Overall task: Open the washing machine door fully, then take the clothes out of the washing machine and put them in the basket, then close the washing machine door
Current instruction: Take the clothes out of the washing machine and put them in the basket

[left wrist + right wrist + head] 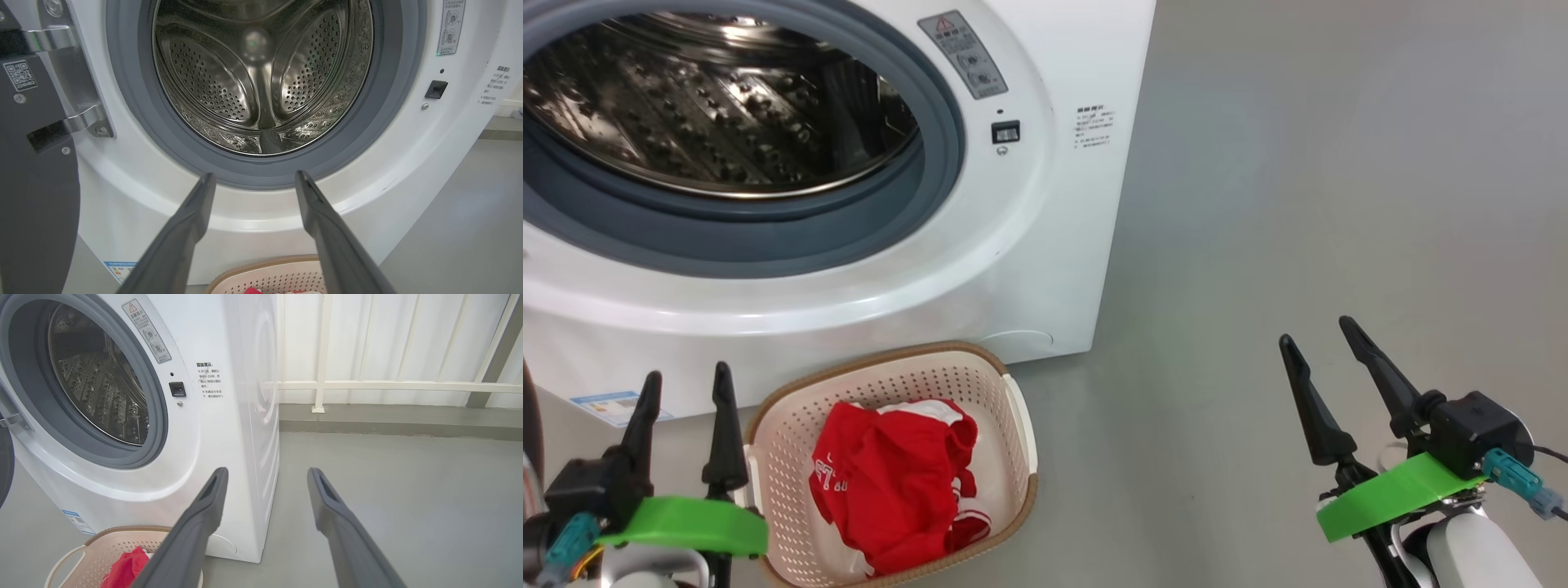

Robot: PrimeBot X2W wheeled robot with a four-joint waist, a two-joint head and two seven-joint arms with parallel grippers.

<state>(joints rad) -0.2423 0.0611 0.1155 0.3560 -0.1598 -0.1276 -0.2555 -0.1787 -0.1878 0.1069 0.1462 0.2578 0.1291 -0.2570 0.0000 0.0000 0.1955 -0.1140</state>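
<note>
The white washing machine (1045, 245) stands with its steel drum (261, 73) showing bare metal. Its door (36, 196) is swung open to the left, dark inner face toward me. Red clothes (894, 482) with white trim lie in the cream basket (1013, 392) on the floor before the machine. Beside the basket's left rim my left gripper (685, 384) is open and holds nothing. Far to the right over bare floor, my right gripper (1319, 331) is open too. The left wrist view looks between open fingers (192, 216) into the drum; the basket rim (261, 265) shows below.
Grey floor (1339, 163) stretches to the right of the machine. A white railing and panelled wall (388, 384) stand behind it. The door latch slot (1005, 131) sits on the machine's right front. A blue label (613, 406) is low on its front.
</note>
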